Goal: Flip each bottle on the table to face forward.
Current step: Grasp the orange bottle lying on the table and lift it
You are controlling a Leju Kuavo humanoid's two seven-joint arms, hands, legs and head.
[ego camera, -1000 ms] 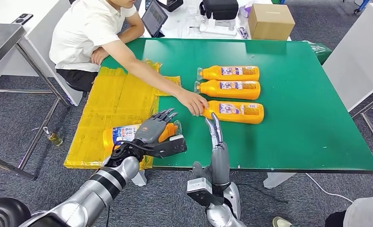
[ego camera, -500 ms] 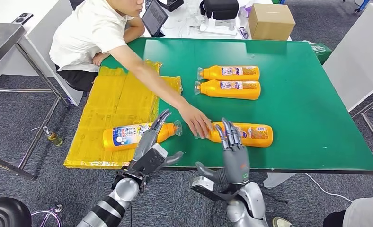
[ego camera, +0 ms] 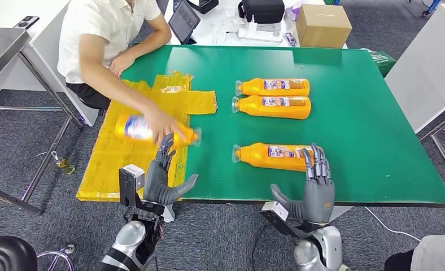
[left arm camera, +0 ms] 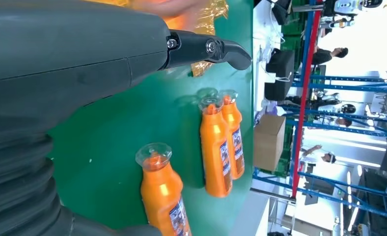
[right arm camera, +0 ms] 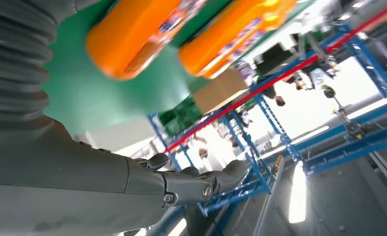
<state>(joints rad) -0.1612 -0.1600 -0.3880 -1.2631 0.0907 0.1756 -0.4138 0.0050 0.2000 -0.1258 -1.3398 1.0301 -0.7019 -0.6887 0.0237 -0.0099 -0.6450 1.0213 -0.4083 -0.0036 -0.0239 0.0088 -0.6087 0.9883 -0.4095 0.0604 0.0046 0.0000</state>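
Observation:
Three orange bottles lie on their sides on the green table (ego camera: 367,124), caps to the left: two side by side at the back (ego camera: 274,87) (ego camera: 274,106) and one near the front edge (ego camera: 271,156). A person's hand holds a fourth orange bottle (ego camera: 152,129) in the air over the yellow sheet. My left hand (ego camera: 161,178) is raised at the table's front edge, fingers spread, holding nothing. My right hand (ego camera: 316,189) stands open just in front of the near bottle's base. The left wrist view shows the near bottle (left arm camera: 164,196) and the back pair (left arm camera: 215,147).
A crinkled yellow plastic sheet (ego camera: 124,164) covers the table's left part. The person (ego camera: 101,34) sits at the far left corner. A cardboard box (ego camera: 323,24) and a tablet stand on the white table behind. Bare green surface lies to the right.
The person picked the left bottle up off the yellow sheet and let go of the near bottle. Both my hands drew back to the front edge; the right one shifted right.

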